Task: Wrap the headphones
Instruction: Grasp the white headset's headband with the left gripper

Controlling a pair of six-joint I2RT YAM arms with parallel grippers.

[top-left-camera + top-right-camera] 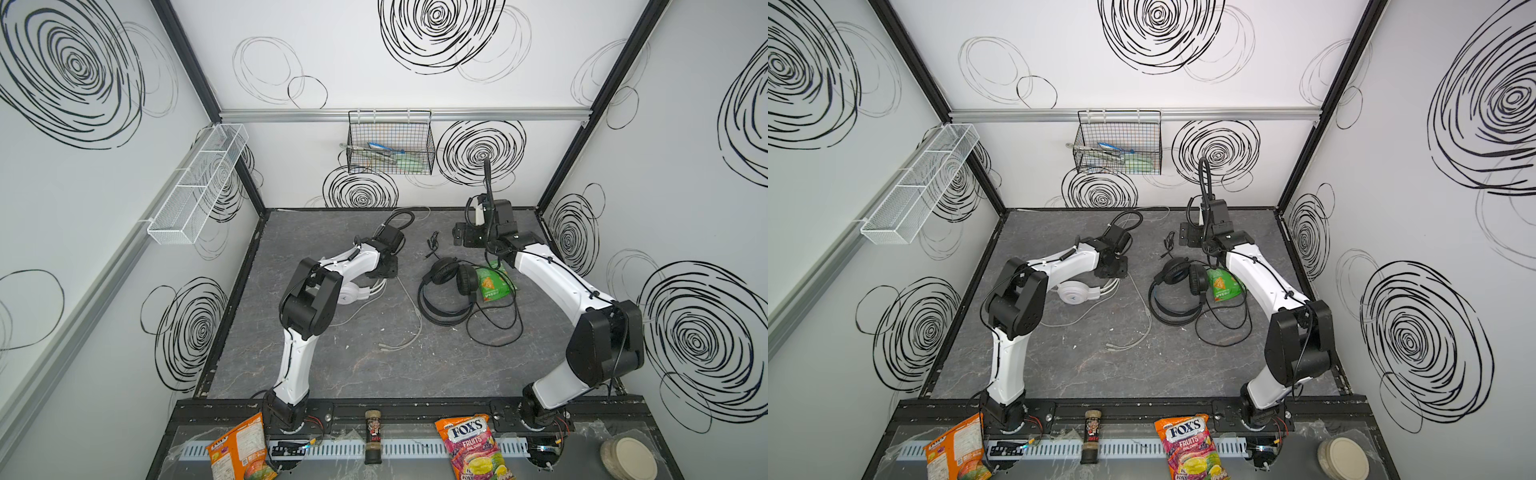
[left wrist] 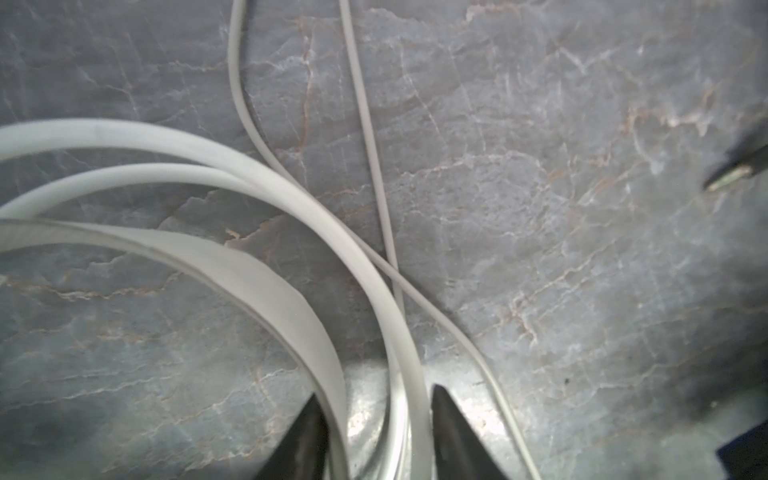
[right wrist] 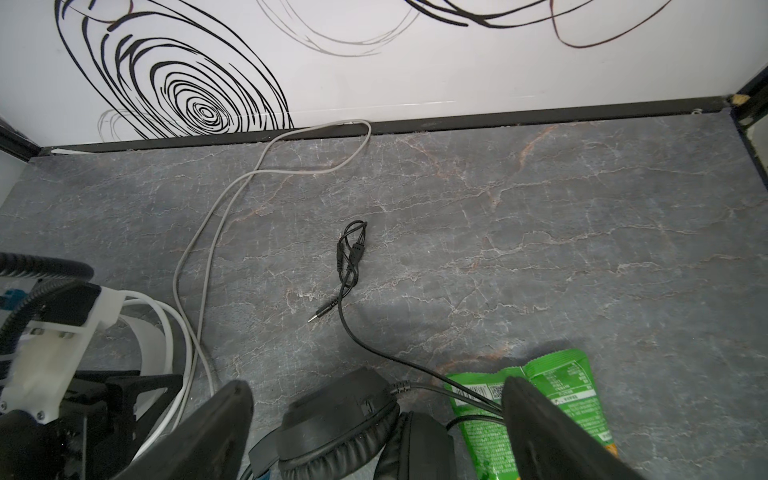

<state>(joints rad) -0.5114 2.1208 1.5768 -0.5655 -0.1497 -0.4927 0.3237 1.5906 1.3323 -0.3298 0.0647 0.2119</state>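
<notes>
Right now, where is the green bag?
In both top views, the green bag lies right of centre, beside the black headphones, partly under the right arm.

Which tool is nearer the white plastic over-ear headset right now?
Left. The left tool straddles the headband of the white plastic over-ear headset; the right tool hangs open farther off, over by the black over-ear headset.

The table top [image 1: 374, 365] looks like matt grey stone, veined in white and rust. The white headset [image 1: 1073, 291] is smooth, slightly glossy plastic, and its white cable [image 2: 365, 124] is dull and rubbery. The black headset [image 3: 332, 449] has matt plastic cups and wrinkled leather-like pads. The green snack bag [image 3: 569, 399] is shiny, crinkled film. The black basket [image 1: 428, 141] is thin wire, and the rail [image 1: 498, 114] is brushed metal.
</notes>
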